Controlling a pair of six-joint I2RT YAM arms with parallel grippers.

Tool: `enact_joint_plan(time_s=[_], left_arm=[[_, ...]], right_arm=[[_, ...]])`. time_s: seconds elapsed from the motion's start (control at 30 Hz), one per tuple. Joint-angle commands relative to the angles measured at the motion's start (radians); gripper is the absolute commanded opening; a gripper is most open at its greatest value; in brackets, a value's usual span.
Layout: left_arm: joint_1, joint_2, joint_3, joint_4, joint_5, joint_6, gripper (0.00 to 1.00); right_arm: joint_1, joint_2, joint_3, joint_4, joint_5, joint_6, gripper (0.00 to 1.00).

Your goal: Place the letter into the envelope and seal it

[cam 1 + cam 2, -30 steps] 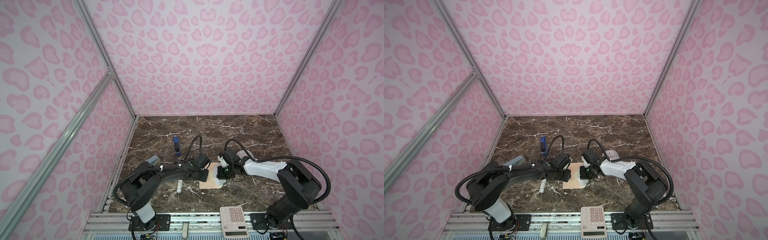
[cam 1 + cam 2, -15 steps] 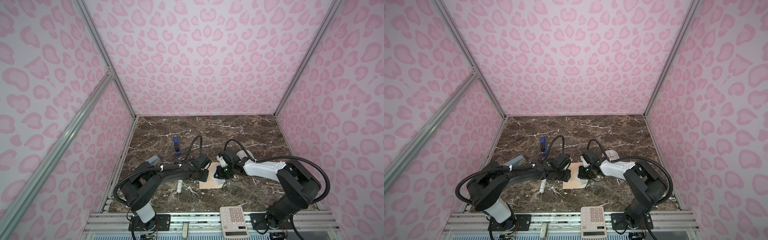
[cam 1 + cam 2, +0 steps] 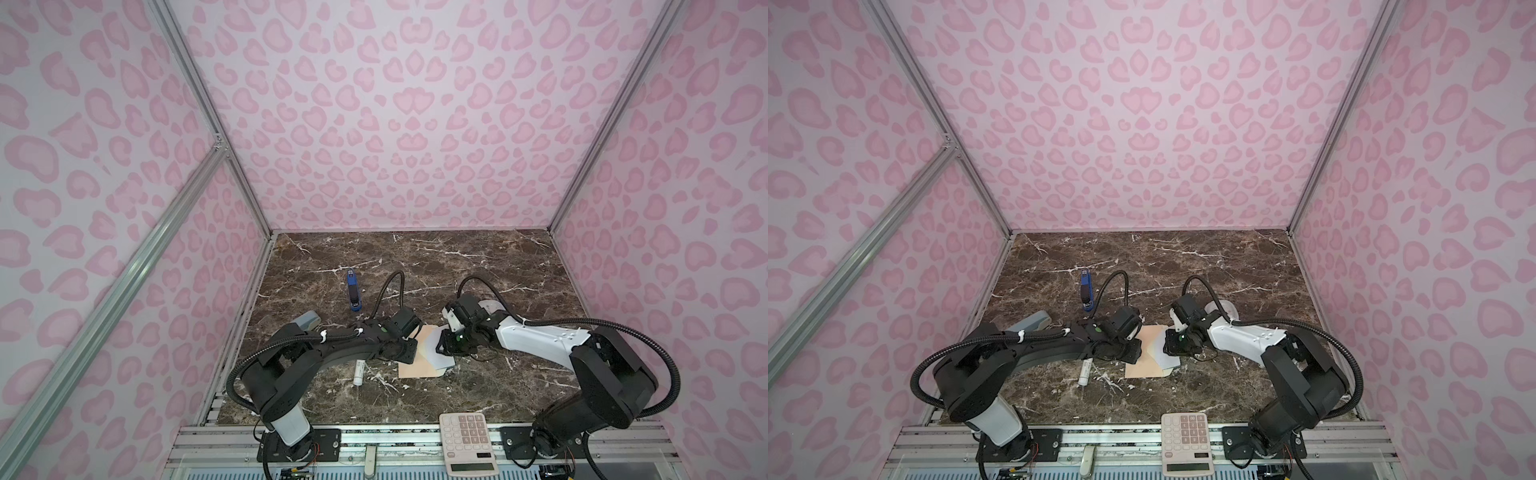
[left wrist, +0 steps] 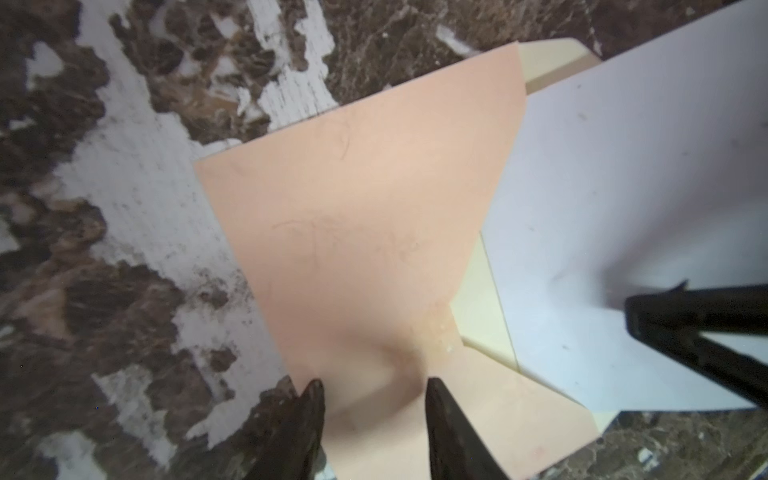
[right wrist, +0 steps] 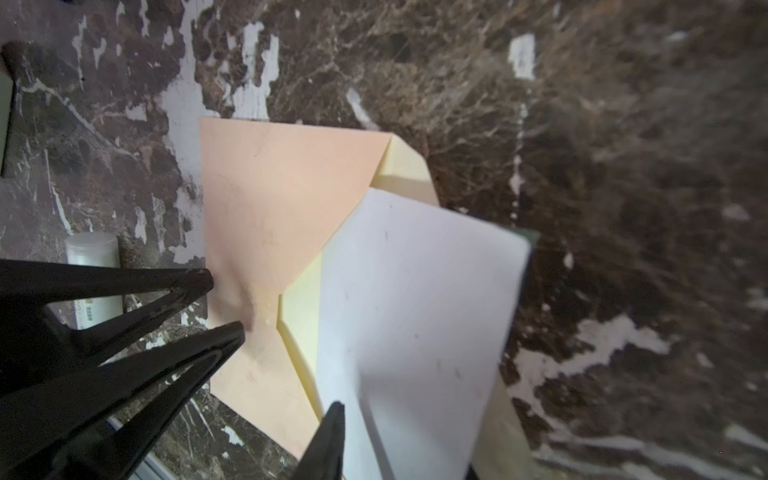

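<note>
Letter partly entered into the open envelope

The envelope [image 3: 415, 368] is laid flat mid-table [image 3: 415, 257] with its flap open. It is pressed at one edge by the left gripper [image 4: 374, 390], whose jaws are held apart. The letter [image 3: 441, 360] is rested over the cream inside, one corner seemingly slipped under the peach front. The right gripper [image 3: 438, 349] is held at the letter's raised end, jaws parted and unclamped.
</note>
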Motion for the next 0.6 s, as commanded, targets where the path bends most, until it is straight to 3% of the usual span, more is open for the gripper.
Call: enact_joint_plan(time_s=[0.0, 0.1, 0.23, 0.33, 0.57], left_arm=[[0.002, 0.023, -0.015, -0.112, -0.007, -0.004, 0.43], [0.002, 0.025, -0.015, -0.114, -0.008, -0.004, 0.43], [0.002, 0.028, -0.015, -0.113, -0.004, -0.004, 0.43], [0.001, 0.026, -0.012, -0.115, -0.004, -0.002, 0.43], [-0.001, 0.032, -0.002, -0.113, -0.001, -0.002, 0.43]], right_arm=[[-0.012, -0.009, -0.004, -0.031, -0.003, -0.015, 0.3], [-0.027, -0.014, -0.01, -0.031, -0.012, -0.015, 0.24], [-0.032, -0.006, -0.015, -0.009, -0.022, -0.004, 0.07], [-0.031, 0.007, -0.024, 0.026, -0.041, 0.018, 0.0], [-0.03, 0.022, -0.047, 0.102, -0.084, 0.069, 0.0]])
